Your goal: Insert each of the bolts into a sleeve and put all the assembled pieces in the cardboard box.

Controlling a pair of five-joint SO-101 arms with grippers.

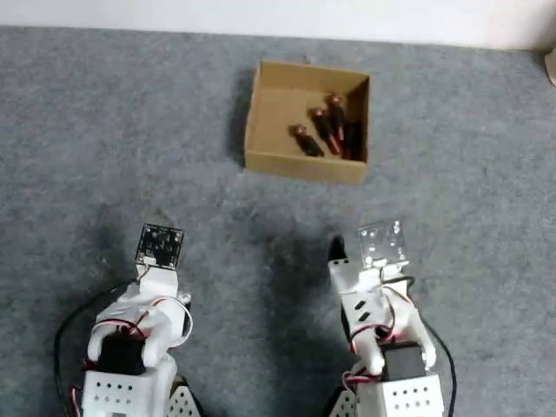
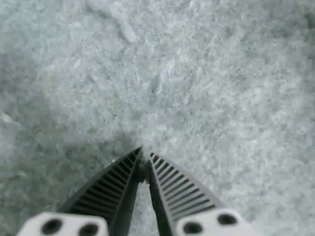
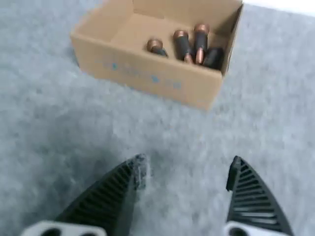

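The cardboard box [image 1: 295, 163] is standing open-topped on the grey, felt-like table cover [image 1: 104, 130], and every place here is being given from that box. Inside it, toward the wall on the right arm's side, the assembled pieces [image 1: 326, 129] are lying close together. Three copper-headed bolts [image 3: 181, 35] are being shown seated in dark sleeves [image 3: 158, 50]. A further dark piece [image 3: 214, 57] is lying against them in the box's near corner, and whether a bolt is sitting in it cannot be told.

The right gripper [image 3: 188, 169] is being held in front of the box's near wall, apart from it and over bare cover. Its jaws are being kept wide apart, with nothing between them, and the box with its contents is being faced across the gap.

The left gripper [image 2: 145, 158] is being held well apart from the box, on the same near side but off toward the left arm's side. Its ribbed jaws are being pressed together at the tips, nothing is being gripped, and they are being pointed down at the cover just beneath them
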